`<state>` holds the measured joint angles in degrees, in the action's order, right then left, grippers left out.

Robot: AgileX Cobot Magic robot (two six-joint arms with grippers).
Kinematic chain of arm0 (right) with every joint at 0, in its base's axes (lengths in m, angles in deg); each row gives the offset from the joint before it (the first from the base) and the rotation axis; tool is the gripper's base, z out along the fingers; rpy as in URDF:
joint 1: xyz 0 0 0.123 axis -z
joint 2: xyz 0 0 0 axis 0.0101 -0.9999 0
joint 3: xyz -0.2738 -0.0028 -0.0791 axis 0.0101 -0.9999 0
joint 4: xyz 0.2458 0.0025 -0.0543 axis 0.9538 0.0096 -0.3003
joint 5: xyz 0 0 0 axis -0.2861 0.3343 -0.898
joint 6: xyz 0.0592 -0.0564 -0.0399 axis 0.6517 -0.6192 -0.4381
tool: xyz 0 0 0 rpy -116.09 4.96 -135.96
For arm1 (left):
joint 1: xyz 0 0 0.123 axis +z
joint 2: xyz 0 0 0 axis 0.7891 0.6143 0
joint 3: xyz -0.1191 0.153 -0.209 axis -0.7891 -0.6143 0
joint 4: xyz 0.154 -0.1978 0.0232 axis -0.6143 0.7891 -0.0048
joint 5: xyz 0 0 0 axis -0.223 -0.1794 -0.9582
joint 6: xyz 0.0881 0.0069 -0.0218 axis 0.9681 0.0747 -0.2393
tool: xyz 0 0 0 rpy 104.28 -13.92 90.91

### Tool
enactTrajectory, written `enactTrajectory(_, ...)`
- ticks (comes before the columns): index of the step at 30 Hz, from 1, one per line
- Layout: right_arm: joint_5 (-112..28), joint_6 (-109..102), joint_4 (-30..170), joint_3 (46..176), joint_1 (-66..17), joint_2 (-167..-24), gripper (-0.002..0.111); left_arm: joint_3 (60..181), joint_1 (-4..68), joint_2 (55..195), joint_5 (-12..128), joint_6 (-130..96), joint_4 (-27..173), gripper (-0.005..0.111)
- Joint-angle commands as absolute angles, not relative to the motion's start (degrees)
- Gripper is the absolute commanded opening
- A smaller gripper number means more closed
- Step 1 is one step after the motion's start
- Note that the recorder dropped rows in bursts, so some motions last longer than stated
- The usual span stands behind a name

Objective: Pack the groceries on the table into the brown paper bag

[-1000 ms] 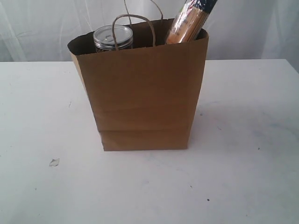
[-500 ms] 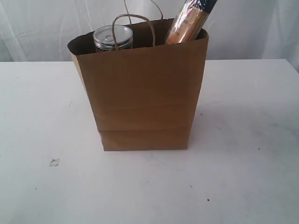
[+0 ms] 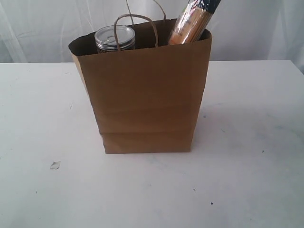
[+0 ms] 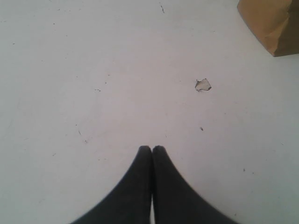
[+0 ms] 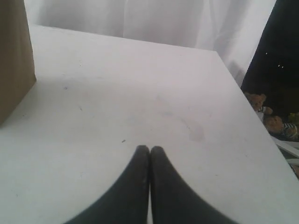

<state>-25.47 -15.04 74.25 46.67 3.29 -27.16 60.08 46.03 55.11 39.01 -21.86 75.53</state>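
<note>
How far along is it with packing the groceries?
Seemingly finished. The jar and spaghetti packet poke out of the brown paper bag. The left gripper and right gripper are shut and empty. No groceries show on the table; nothing seems left.

You had one brown paper bag (image 3: 142, 104) standing on one table (image 3: 256, 180), and the bag carried two loop handles (image 3: 134, 16). Above its rim you could count two groceries: one clear jar (image 3: 115, 38) and one spaghetti packet (image 3: 190, 23). One small scrap (image 3: 55, 165) lay on the table. Two grippers showed, the left gripper (image 4: 152, 148) and the right gripper (image 5: 149, 148), each with two dark fingers (image 4: 135, 186). Past the table's edge sat at least two soft toys (image 5: 257, 101).
</note>
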Motion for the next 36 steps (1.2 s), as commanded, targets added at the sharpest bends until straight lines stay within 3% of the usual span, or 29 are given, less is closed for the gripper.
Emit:
enactTrajectory(1,-25.0,-15.8,72.8,46.4,3.6,-26.7,0.000,59.7,46.2,54.9,38.6,-21.9,75.9,0.000)
enactTrajectory(36,-22.4,-16.7,73.0,46.4,3.6,-26.7,0.000,59.7,46.2,54.9,38.0,-22.1,75.9,0.000)
